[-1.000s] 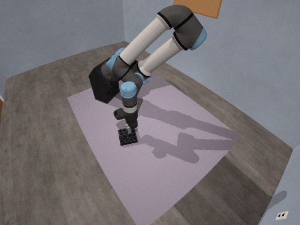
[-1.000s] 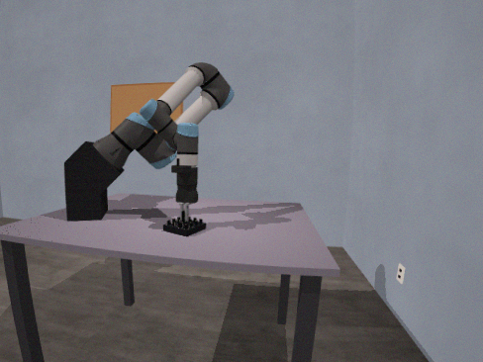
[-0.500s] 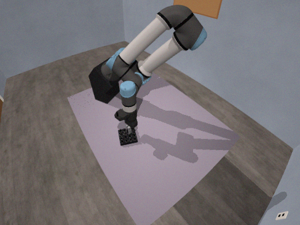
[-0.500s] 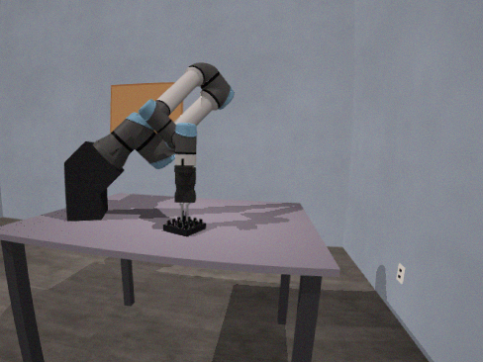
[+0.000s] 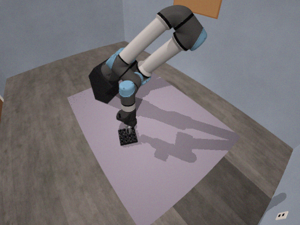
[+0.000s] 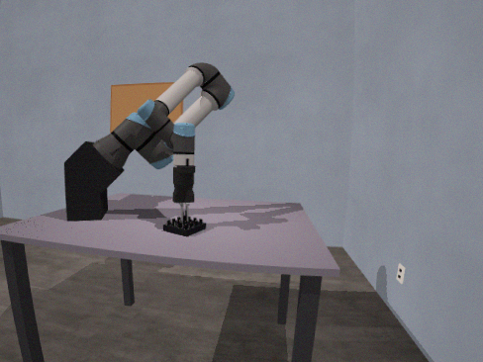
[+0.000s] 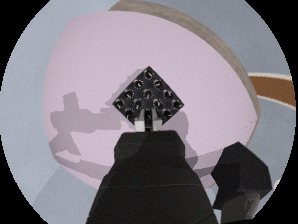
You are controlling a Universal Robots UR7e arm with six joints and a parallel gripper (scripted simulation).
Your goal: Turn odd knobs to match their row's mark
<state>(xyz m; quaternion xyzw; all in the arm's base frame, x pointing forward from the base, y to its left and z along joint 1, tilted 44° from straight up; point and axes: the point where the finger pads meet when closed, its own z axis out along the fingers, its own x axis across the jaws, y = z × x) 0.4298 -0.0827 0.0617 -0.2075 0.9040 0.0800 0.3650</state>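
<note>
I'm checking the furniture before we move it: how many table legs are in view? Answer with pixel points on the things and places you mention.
4, all in the exterior view: the near left leg (image 6: 23, 297), the far left leg (image 6: 127, 282), the far right leg (image 6: 283, 299) and the near right leg (image 6: 309, 316).
</note>
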